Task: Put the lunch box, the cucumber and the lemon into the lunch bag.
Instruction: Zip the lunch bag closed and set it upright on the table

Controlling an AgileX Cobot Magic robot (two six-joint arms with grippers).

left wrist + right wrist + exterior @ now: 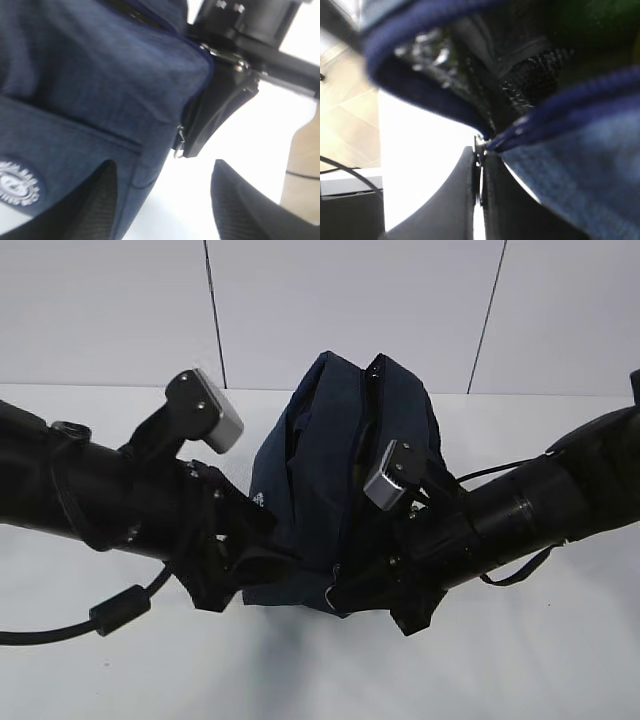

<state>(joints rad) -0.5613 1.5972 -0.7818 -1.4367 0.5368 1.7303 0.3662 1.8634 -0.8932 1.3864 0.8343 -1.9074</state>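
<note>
The dark navy lunch bag stands mid-table with its top gaping open. My right gripper is shut on the metal zipper pull at the bag's front lower corner, also seen as a small ring in the left wrist view. My left gripper is open at the bag's left front corner, one finger lying against the fabric beside the round white logo. Inside the opening I see dark lining and a dim green patch. The lunch box, cucumber and lemon cannot be made out.
Both black arms reach in low from either side and meet in front of the bag. The white table runs back to a pale panelled wall. A black cable loops under the left arm.
</note>
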